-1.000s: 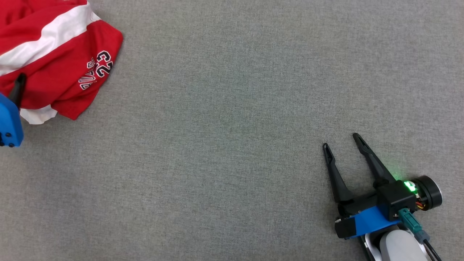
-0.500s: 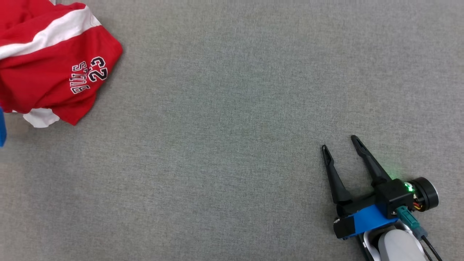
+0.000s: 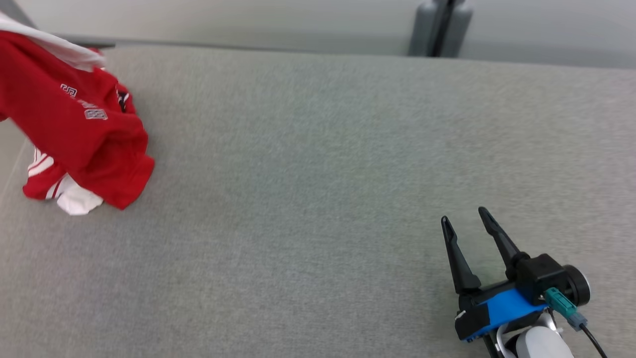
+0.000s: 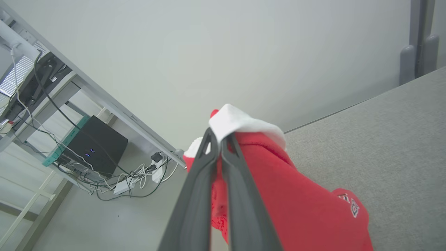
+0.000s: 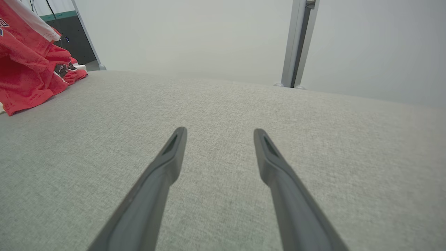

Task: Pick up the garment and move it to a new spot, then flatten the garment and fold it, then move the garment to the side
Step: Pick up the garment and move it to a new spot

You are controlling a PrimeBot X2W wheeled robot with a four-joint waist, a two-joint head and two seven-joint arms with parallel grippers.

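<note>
Head view. Finds the red garment (image 3: 84, 134) bunched at the left end of the grey table (image 3: 318, 174), with white trim showing at top and bottom. Puts its lower folds on the table close to the left edge, and its upper part drawn up and out past the picture's left border. Finds the right gripper (image 3: 463, 214) low over the table's near right part, well apart from the garment. Sees its fingers spread with bare table between them, holding nothing. Notes a grey post (image 3: 437, 27) behind the table's far edge.

Left wrist view. Looks along the left gripper (image 4: 218, 139), fingers pressed together on a white-edged fold of the garment. Sees red cloth hanging from the pinch down toward the table's left end. Takes in, beyond that end and lower down, a desk frame (image 4: 104, 101), a black box (image 4: 94, 146) and a tangle of cables (image 4: 139, 176).

Right wrist view. Looks along the right gripper's two fingers, set apart over the table. Sees that the tips do not touch it. Places the garment at the table's left end, partly lying on it and partly raised.
</note>
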